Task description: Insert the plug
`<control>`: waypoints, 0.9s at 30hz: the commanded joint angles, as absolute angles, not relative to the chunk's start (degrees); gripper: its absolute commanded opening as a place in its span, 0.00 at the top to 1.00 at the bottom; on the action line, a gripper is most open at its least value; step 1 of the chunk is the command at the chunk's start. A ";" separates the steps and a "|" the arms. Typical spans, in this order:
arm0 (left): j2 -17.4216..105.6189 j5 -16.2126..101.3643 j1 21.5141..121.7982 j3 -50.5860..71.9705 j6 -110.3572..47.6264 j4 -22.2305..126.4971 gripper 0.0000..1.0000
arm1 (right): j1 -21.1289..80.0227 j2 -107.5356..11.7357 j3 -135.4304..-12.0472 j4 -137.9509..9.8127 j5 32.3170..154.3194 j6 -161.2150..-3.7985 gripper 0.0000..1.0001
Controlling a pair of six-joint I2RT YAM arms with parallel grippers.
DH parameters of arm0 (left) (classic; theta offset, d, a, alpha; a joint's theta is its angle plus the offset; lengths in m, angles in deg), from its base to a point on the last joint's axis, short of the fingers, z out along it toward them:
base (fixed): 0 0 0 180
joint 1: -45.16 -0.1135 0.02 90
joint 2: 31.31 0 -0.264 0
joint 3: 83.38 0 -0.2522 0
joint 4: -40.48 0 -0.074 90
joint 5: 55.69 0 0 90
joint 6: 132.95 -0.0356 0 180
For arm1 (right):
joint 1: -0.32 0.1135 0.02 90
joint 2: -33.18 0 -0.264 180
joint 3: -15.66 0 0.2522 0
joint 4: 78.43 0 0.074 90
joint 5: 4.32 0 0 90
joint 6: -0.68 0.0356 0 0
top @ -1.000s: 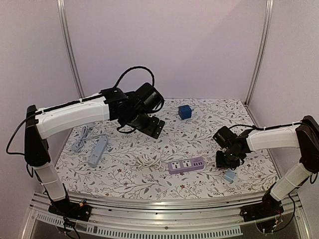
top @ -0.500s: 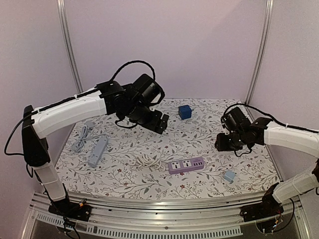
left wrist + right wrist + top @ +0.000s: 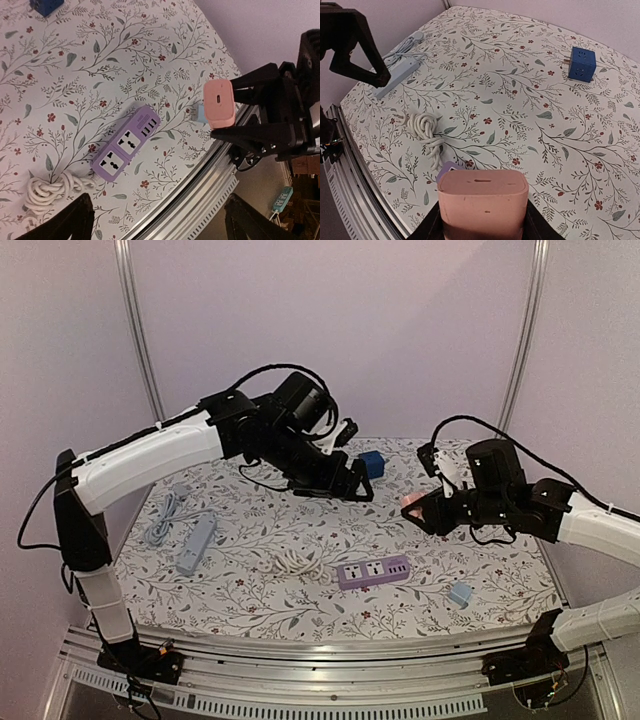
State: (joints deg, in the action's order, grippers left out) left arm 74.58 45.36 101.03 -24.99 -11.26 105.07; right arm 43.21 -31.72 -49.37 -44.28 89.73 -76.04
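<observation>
The table (image 3: 250, 530), covered in a floral cloth, fills the floor of the top view. The left arm (image 3: 150, 455) reaches from 8 o'clock over the far half of the cloth. Its left gripper (image 3: 158, 197) hangs in the air with its fingers spread wide and nothing between them. The right arm (image 3: 600, 530) comes in from 4 o'clock. Its right gripper (image 3: 483, 220) is raised above the cloth at about 3 o'clock, closed onto the two sides of the pink plug (image 3: 483, 197). Its prongs cannot be seen. A grey-blue power strip (image 3: 197, 545) lies at 9 o'clock near the table's left edge. The purple power strip (image 3: 373, 570) lies flat just toward 5 o'clock of the centre, its sockets facing up, with the lifted plug toward 1 o'clock of it and well apart from it. A coiled white cord (image 3: 295, 565) lies at 9 o'clock of the purple strip, near it. A blue cube adapter (image 3: 372, 464) sits at 1 o'clock near the far edge. A small light-blue adapter (image 3: 460, 594) rests at 4 o'clock.
</observation>
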 commanded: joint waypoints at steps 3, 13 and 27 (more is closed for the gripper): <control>78.13 53.77 101.46 -27.93 -5.20 103.93 0.12 | 48.16 -27.84 -45.54 -50.91 90.93 -83.19 1.00; 81.08 61.01 102.56 -28.75 -0.95 98.65 0.15 | 49.85 -27.46 -45.65 -50.99 91.37 -86.95 1.00; 85.86 63.72 103.17 -31.50 4.13 95.04 0.26 | 51.92 -27.06 -45.83 -51.45 91.08 -90.51 1.00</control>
